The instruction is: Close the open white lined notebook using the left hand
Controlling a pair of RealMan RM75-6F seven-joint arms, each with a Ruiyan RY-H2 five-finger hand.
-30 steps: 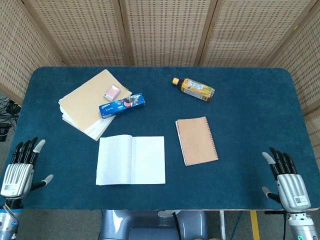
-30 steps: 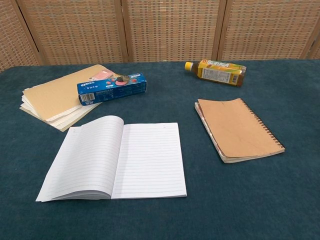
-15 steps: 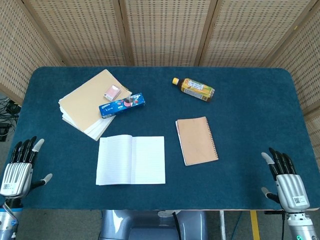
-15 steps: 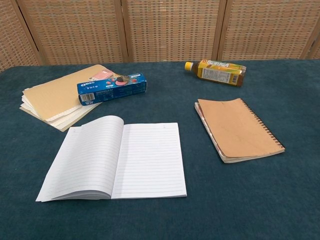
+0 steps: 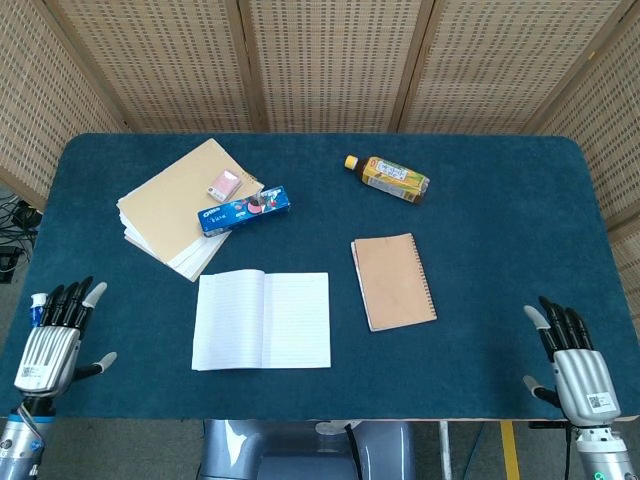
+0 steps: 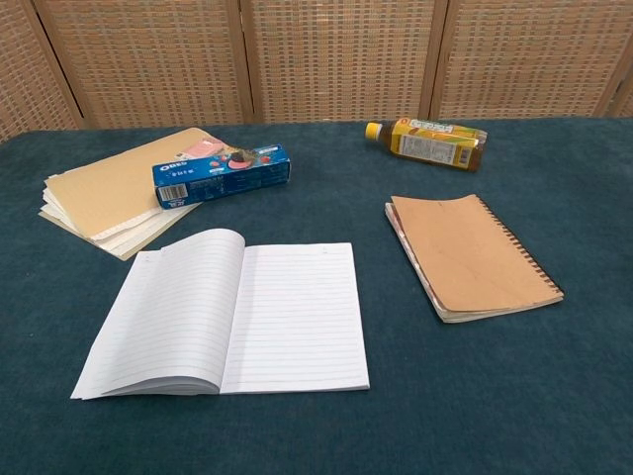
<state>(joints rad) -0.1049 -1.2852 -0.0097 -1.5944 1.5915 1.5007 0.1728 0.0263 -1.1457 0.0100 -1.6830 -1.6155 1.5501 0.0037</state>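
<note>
The white lined notebook [image 5: 262, 320] [image 6: 229, 315] lies open and flat near the table's front edge, left of centre, its left page slightly arched. My left hand [image 5: 57, 338] hovers at the front left corner of the table, well left of the notebook, fingers spread and holding nothing. At the front right corner my right hand [image 5: 573, 362] is also spread and empty. Neither hand shows in the chest view.
A brown spiral notebook [image 5: 393, 281] lies closed to the right of the open one. Behind it lies a yellow-capped bottle [image 5: 388, 178]. At the back left, a blue biscuit box [image 5: 245, 210] and a small pink packet [image 5: 224, 185] rest on stacked tan folders [image 5: 172, 205].
My left hand has shifted a little to the right and forward, toward the open notebook. The right hand and all objects stay put.
</note>
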